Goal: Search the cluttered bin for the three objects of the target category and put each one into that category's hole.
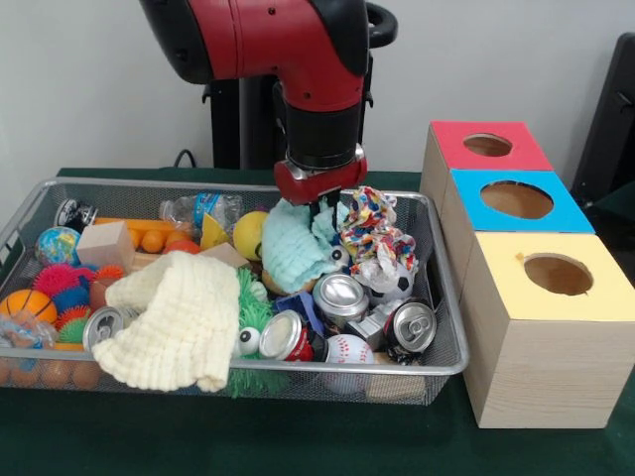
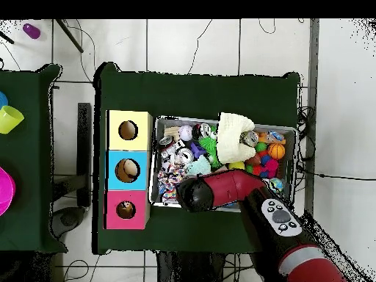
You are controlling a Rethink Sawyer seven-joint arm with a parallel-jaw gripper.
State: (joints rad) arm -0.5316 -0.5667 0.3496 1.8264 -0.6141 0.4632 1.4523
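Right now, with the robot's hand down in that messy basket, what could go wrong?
The gripper sits between the mint cloth and the colourful rag, so it might snag both together. The cans lie packed tight beside the rag, so a tug could roll them. The holes in the boxes look narrow for bunched cloth.

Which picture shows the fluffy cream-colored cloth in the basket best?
The front view: the cream cloth fills the wire bin's near left part, and its knitted ribs and drape over the toys show. The overhead view shows the cloth only as a small pale patch, without texture.
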